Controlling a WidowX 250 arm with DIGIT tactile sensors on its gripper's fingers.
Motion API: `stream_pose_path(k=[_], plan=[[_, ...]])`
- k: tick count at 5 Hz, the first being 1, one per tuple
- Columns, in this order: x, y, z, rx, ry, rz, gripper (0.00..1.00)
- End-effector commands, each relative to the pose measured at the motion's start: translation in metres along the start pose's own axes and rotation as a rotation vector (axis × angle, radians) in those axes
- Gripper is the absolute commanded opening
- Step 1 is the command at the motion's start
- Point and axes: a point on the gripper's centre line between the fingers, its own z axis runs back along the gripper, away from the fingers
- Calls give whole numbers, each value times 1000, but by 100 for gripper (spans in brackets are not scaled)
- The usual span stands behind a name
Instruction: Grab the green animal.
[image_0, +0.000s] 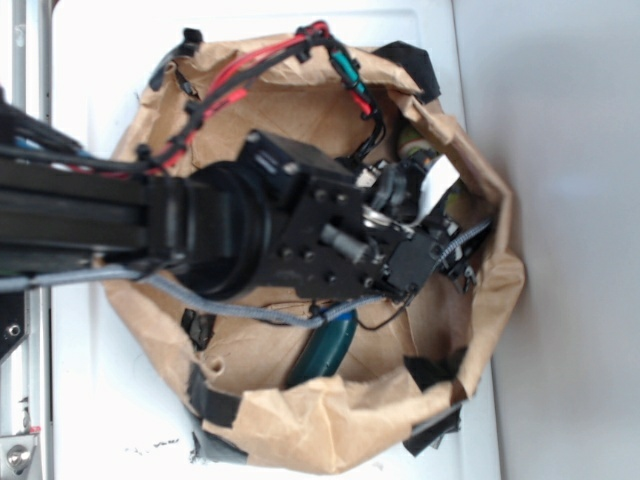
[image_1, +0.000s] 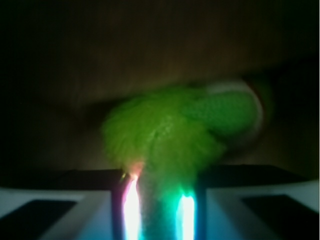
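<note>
Between pincer (image_1: 159, 200) fingers: one green animal (image_1: 170, 135); inside one paper bag (image_0: 300, 440).

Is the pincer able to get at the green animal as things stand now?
Probably yes. In the wrist view the green animal lies right at the pincer, fur reaching between the fingers, nothing in the way.

A crumpled brown paper bag (image_0: 300, 440) is lying open on a white surface (image_0: 90, 400), its rim patched with black tape (image_0: 212, 403). Inside, a smooth dark green oblong object (image_0: 325, 350) is resting near the lower wall. Red and black cables (image_0: 240, 75) are running along the bag's upper rim.
</note>
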Motion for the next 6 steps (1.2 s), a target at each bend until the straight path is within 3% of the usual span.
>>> stream_pose_path(k=[1,2,3,4,5,6], plan=[[30,24,88,-200,41,12,0],[28,40,110,-246,76,-38,0],[24,55,126,-230,167,-241,0],[23,71,132,-257,303,-456,0],[14,85,136,-251,348,-547,0],[6,88,138,-155,221,-594,0]])
